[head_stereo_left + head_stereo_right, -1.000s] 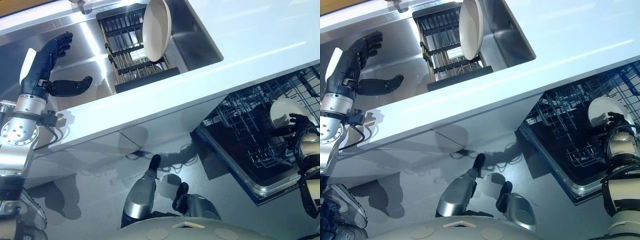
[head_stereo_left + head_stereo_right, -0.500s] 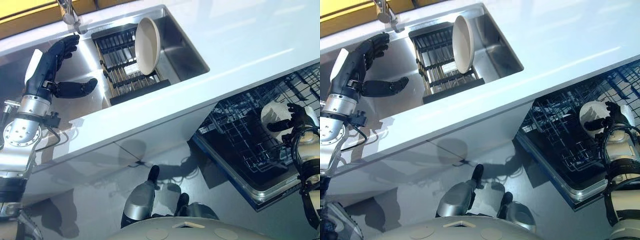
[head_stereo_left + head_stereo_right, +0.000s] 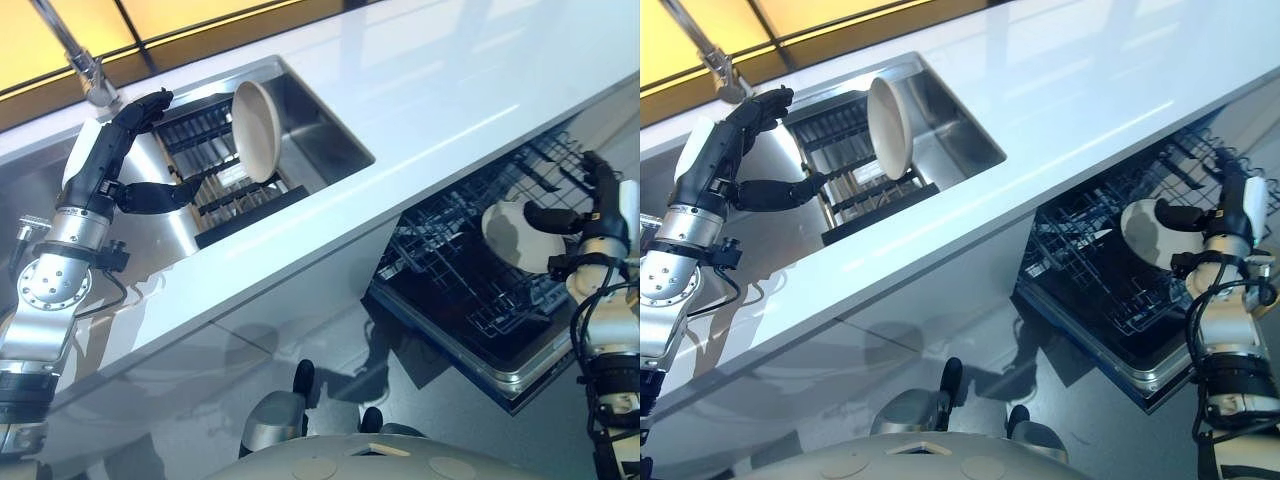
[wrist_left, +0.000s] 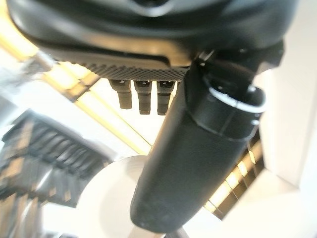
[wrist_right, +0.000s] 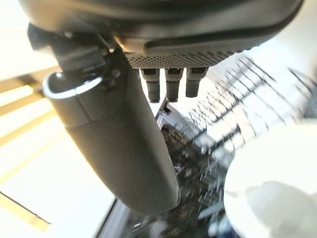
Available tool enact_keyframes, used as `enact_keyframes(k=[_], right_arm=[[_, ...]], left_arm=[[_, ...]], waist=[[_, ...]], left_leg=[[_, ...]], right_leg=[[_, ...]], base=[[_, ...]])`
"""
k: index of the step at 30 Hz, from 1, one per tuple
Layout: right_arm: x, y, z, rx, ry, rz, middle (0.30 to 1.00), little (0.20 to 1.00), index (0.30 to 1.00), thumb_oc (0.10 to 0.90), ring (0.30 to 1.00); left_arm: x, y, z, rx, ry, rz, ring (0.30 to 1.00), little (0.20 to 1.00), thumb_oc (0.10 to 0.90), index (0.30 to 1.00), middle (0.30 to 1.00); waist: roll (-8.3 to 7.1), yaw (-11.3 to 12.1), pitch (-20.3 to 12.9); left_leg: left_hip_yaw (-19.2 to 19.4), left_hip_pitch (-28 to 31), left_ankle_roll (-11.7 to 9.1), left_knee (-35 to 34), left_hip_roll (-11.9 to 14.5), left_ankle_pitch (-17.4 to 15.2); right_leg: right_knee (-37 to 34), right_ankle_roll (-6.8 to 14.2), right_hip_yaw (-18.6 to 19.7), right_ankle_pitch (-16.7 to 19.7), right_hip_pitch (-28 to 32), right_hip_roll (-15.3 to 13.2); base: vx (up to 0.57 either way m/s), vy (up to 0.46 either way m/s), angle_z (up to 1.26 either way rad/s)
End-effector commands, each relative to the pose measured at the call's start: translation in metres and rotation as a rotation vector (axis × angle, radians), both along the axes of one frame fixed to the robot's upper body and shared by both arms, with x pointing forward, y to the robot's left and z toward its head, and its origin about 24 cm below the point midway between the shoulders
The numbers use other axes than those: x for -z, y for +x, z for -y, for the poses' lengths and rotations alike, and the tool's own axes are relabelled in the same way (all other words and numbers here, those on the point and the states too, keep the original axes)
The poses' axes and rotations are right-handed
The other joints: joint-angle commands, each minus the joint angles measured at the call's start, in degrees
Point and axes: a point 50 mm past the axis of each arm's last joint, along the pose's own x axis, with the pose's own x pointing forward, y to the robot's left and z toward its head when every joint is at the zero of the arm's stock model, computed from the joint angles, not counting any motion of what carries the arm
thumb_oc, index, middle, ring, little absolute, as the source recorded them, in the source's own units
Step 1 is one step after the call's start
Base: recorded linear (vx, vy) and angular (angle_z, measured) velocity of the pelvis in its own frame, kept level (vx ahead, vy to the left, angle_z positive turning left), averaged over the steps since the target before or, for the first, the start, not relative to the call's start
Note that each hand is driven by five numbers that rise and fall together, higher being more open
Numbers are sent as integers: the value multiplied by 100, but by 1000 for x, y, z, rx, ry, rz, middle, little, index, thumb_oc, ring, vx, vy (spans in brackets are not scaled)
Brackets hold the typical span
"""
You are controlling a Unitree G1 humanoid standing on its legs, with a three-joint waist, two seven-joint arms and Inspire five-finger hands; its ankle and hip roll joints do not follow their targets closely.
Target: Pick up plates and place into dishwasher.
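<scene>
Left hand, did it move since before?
Yes. The left hand moved toward the rack in the sink; its thumb now reaches over the rack's edge, nearer the plate.

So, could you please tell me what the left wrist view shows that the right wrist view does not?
The left wrist view alone shows the beige plate standing in the dark sink rack, past the open left hand. The right wrist view alone shows the white plate against the dishwasher rack, past the open right hand. Both share a dark thumb up close, straight fingers beside it, and a plate beyond.
</scene>
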Motion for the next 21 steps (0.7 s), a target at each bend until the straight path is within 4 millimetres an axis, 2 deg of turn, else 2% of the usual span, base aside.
enact_keyframes(k=[1, 5, 8, 9, 12, 15, 21], right_arm=[[-39, -1, -8, -155, 17, 227, 900, 900, 900, 800, 900], [-31, -6, -25, -285, 135, 266, 900, 900, 900, 800, 900], [-19, -9, -42, -418, 216, 230, 900, 900, 900, 800, 900], [-19, -9, -42, -418, 216, 230, 900, 900, 900, 800, 900], [-8, -11, -55, -510, 240, 167, 900, 900, 900, 800, 900], [1, -11, -63, -560, 280, 123, 900, 900, 900, 800, 900], [14, -13, -86, -668, 221, 30, 900, 900, 900, 800, 900]], left_arm=[[-56, -4, -20, -76, 147, 189, 900, 900, 800, 900, 900], [-73, 1, -33, -185, 285, 199, 900, 900, 800, 900, 900], [-99, 8, -48, -313, 431, 208, 900, 900, 800, 900, 900], [-99, 8, -48, -313, 431, 208, 900, 900, 800, 900, 900], [-119, 15, -57, -415, 591, 158, 900, 900, 800, 900, 900], [-127, 20, -62, -468, 675, 100, 900, 900, 800, 900, 900], [-145, 26, -69, -561, 859, 23, 900, 900, 800, 900, 900]], waist=[[87, -299, -817], [145, -567, -851], [206, -809, -879], [206, -809, -879], [281, -945, -894], [316, -1009, -892], [384, -1124, -859]], left_leg=[[302, 421, -19, 8, -187, -748], [473, 479, 26, 10, -198, -792], [651, 502, 73, 24, -224, -817], [651, 502, 73, 24, -224, -817], [772, 496, 111, 36, -243, -826], [820, 484, 141, 48, -269, -840], [896, 457, 209, 65, -309, -863]], right_leg=[[-3, 265, 61, 440, -359, 24], [94, 293, 257, 444, -437, 14], [169, 334, 451, 486, -541, 3], [169, 334, 451, 486, -541, 3], [233, 371, 563, 524, -631, -16], [286, 394, 623, 546, -702, -24], [404, 444, 777, 597, -854, -39]], base=[[-4, 102, -22], [-34, 108, -24], [-39, 107, -24], [-34, 98, -32], [-28, 84, -25], [-30, 63, -22], [-22, 56, -14]])
